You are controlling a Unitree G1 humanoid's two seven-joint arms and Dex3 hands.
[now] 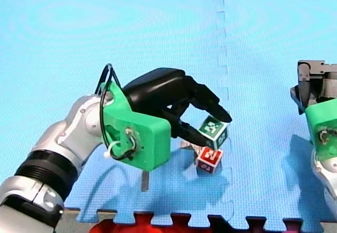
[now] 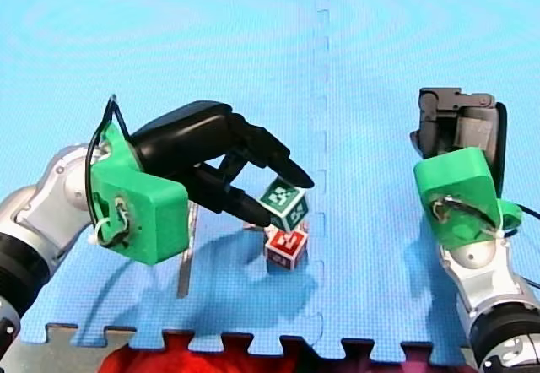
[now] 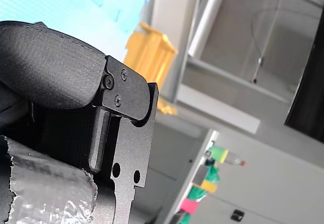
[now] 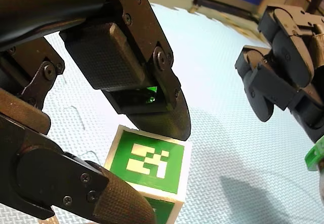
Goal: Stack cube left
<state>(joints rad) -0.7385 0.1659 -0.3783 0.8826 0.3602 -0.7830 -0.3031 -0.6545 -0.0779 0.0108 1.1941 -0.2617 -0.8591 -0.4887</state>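
Left hand (image 2: 198, 158), reaching in over the blue foam mat (image 2: 169, 35), pinches the green cube (image 2: 284, 203) between upper and lower fingertips (image 2: 295, 175); the cube sits tilted, directly above the red cube (image 2: 287, 247), offset slightly toward the hand; whether the two touch cannot be told. Risk, as judged: released while tilted and off-centre, the green cube may slide or topple off; a withdrawing lower finger could also nudge the red cube aside. Right hand (image 2: 456, 128) holds nothing, well apart at the mat's right side.
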